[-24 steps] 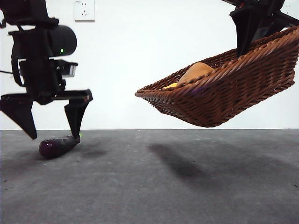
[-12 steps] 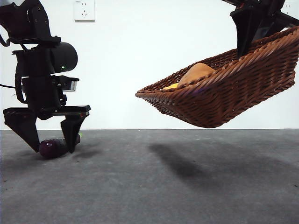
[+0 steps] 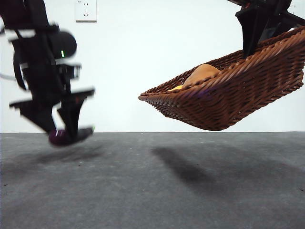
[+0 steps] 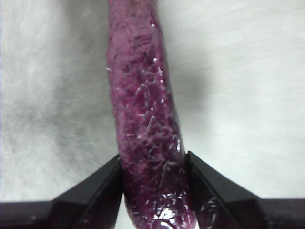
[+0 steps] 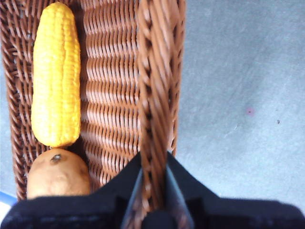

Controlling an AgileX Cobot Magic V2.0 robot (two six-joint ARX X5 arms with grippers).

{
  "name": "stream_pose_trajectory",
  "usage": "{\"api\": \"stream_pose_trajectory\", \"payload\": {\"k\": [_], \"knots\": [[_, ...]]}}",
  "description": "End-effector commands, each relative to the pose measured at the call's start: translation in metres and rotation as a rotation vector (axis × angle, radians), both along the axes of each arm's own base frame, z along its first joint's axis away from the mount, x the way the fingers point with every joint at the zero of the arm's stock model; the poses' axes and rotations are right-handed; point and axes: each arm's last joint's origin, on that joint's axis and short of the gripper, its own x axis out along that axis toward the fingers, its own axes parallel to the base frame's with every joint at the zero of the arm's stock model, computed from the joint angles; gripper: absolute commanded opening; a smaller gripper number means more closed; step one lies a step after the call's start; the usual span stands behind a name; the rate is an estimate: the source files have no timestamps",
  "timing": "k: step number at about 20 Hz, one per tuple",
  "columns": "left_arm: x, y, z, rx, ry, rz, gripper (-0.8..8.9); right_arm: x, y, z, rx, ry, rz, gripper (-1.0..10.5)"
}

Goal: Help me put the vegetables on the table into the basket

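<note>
The glossy dark-purple eggplant (image 4: 147,129) is clamped between the jaws of my left gripper (image 4: 153,158). In the front view that left gripper (image 3: 59,125) is blurred at the far left, and the eggplant (image 3: 66,137) hangs just above the table (image 3: 157,181). My right gripper (image 5: 152,167) is shut on the braided rim of the wicker basket (image 5: 109,86). It holds the basket (image 3: 228,95) tilted in the air at the right, and the right gripper (image 3: 252,43) grips its high side. Inside lie a tan potato (image 5: 57,174) (image 3: 202,74) and a yellow corn cob (image 5: 56,76) (image 3: 175,88).
The basket throws a shadow (image 3: 186,167) on the grey table under it. A white wall with a socket (image 3: 86,10) closes the back. In the right wrist view, bare table (image 5: 238,95) shows beside the basket.
My left gripper has closed on the eggplant and lifted it off the table, shifting slightly right. The basket and right gripper have stayed put.
</note>
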Motion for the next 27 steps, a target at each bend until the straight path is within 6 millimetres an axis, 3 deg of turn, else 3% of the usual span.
{"api": "stream_pose_trajectory", "payload": {"k": [1, 5, 8, 10, 14, 22, 23, 26, 27], "knots": [[-0.019, -0.002, 0.039, -0.053, -0.096, -0.044, -0.09, 0.001, 0.001, -0.001, 0.01, -0.004, 0.003, -0.2], [-0.067, -0.015, 0.1, -0.186, -0.222, -0.163, -0.09, 0.001, 0.002, -0.001, 0.018, 0.004, -0.019, -0.2], [-0.1, -0.038, 0.117, -0.396, -0.134, -0.304, -0.08, 0.001, 0.007, 0.0, 0.03, -0.006, -0.026, -0.2], [-0.112, -0.056, 0.119, -0.523, -0.051, -0.428, -0.04, 0.001, 0.012, 0.0, 0.036, -0.017, -0.01, -0.2], [-0.117, -0.081, 0.115, -0.52, -0.042, -0.431, -0.03, -0.005, 0.031, 0.001, 0.045, -0.029, 0.045, -0.2], [-0.105, -0.091, 0.099, -0.451, -0.032, -0.335, 0.13, -0.019, 0.067, 0.003, 0.1, -0.047, 0.177, -0.2], [-0.105, -0.09, 0.099, -0.444, -0.034, -0.32, 0.91, -0.019, 0.067, 0.003, 0.1, -0.046, 0.179, -0.2], [-0.104, -0.09, 0.099, -0.442, -0.039, -0.308, 5.36, -0.02, 0.067, 0.003, 0.099, -0.045, 0.179, -0.2], [-0.103, -0.091, 0.1, -0.439, -0.054, -0.296, 5.38, -0.02, 0.067, 0.002, 0.099, -0.044, 0.179, -0.2]]}}
